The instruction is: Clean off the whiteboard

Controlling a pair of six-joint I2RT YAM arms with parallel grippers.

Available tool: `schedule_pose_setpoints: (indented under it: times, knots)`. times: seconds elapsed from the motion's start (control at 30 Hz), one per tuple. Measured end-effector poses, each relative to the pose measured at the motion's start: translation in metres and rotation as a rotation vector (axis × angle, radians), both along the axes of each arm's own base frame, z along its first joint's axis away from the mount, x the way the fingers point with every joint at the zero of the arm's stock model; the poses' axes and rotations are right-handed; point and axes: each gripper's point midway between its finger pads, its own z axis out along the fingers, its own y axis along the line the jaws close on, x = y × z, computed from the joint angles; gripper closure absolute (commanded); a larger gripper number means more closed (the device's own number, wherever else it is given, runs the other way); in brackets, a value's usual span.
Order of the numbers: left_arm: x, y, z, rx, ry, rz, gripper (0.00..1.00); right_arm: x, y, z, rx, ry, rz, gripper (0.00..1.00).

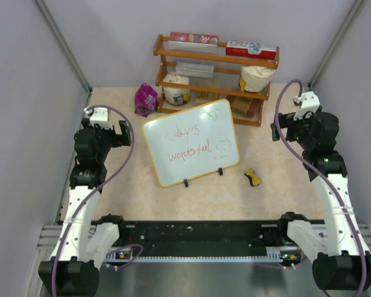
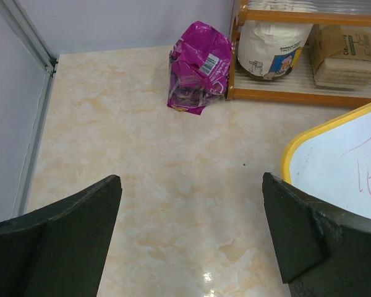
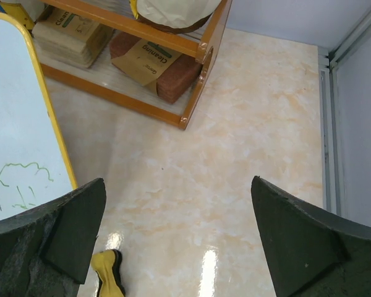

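The whiteboard [image 1: 191, 142] stands tilted on two black feet mid-table, with a yellow-orange frame, red writing and a small green doodle. Its corner shows in the left wrist view [image 2: 340, 167] and its right edge in the right wrist view [image 3: 18, 124]. A small yellow and black eraser [image 1: 253, 177] lies on the table right of the board; it also shows in the right wrist view [image 3: 108, 272]. My left gripper [image 1: 120, 130] is open and empty, left of the board. My right gripper [image 1: 277, 129] is open and empty, right of the board.
A wooden shelf rack [image 1: 213, 77] with boxes, bags and a tub stands behind the board. A crumpled magenta bag [image 1: 146, 99] lies at its left end, also in the left wrist view [image 2: 198, 65]. Grey walls close in both sides.
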Motion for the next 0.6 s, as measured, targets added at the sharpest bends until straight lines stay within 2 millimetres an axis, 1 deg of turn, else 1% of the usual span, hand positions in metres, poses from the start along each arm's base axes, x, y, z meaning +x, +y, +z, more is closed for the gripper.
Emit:
schedule_pose_setpoints:
  times: [0.4, 0.6]
  knots:
    - [-0.0004, -0.0001, -0.0023, -0.001, 0.007, 0.0, 0.01, -0.0005, 0.003, -0.0002, 0.001, 0.001, 0.019, 0.01]
    - [-0.003, -0.0008, -0.0082, 0.004, 0.033, -0.007, 0.01, -0.0026, 0.0036, -0.0041, -0.007, 0.017, 0.028, 0.01]
